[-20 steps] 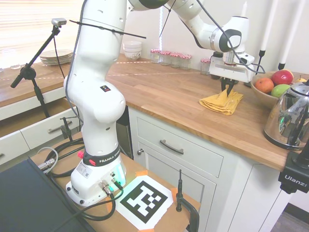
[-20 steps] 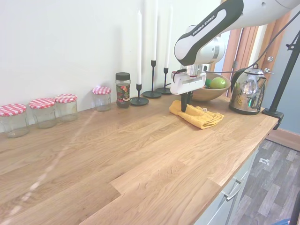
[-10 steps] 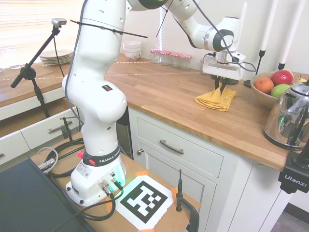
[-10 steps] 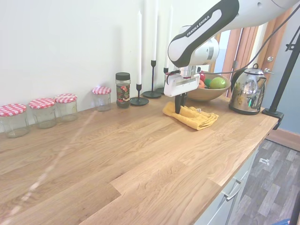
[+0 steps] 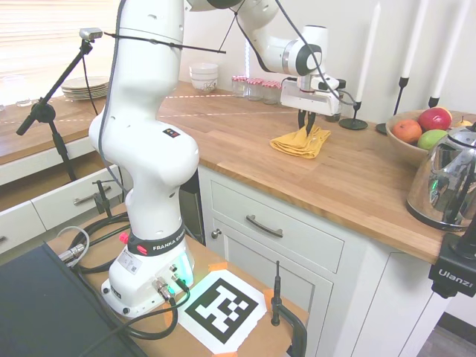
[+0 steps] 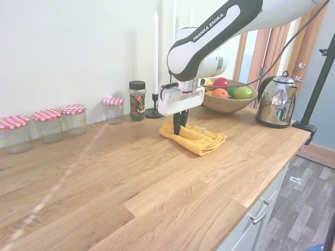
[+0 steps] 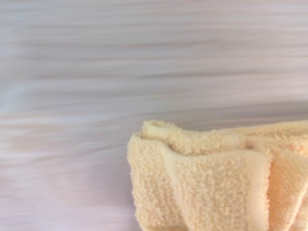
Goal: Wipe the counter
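Observation:
A crumpled yellow cloth (image 5: 300, 142) (image 6: 194, 139) lies on the wooden counter (image 5: 238, 141) (image 6: 104, 178). My gripper (image 5: 306, 128) (image 6: 177, 127) points straight down and is shut on the cloth's raised edge, pressing it against the wood. The rest of the cloth spreads from the fingers toward the counter's front edge. In the wrist view the cloth (image 7: 211, 178) fills the lower right over blurred wood grain.
Red-checked jars (image 6: 49, 124) and a dark-lidded spice jar (image 6: 137, 100) line the wall. Candlesticks (image 6: 155, 111), a fruit bowl (image 6: 230, 99) and a steel kettle (image 6: 275, 102) stand beyond the cloth. Bowls (image 5: 204, 76) and plates (image 5: 87, 87) sit at the counter's far end.
My gripper has dragged the cloth along the counter, away from the kettle and fruit bowl toward the jars.

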### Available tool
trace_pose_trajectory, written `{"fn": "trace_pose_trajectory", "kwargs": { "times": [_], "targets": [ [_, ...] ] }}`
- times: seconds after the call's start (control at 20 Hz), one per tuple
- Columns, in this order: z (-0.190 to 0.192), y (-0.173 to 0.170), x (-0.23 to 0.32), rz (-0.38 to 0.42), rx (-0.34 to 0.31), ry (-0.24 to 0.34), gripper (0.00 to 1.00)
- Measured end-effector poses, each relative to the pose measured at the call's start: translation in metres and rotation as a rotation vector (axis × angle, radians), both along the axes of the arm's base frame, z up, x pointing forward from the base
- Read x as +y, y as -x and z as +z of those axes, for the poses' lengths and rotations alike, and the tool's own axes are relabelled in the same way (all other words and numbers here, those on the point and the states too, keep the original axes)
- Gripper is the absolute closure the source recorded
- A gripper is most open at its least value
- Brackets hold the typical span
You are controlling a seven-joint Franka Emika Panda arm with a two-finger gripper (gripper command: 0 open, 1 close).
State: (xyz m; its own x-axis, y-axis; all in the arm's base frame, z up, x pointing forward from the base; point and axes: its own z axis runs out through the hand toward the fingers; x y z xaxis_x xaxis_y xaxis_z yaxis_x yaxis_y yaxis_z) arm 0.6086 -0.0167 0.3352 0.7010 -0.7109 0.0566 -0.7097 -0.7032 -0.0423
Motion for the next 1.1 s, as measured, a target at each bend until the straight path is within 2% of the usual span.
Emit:
{"fn": "trace_pose_trajectory", "kwargs": {
  "times": [0.25, 0.75, 0.9, 1.1],
  "targets": [
    [-0.002, 0.013, 0.096, 0.017, -0.023, 0.011, 1.00],
    [-0.005, 0.027, 0.241, 0.053, -0.060, 0.022, 1.00],
    [-0.005, 0.024, 0.273, 0.061, -0.060, 0.024, 1.00],
    [-0.004, 0.018, 0.290, 0.064, -0.052, 0.028, 1.00]
  ]
}}
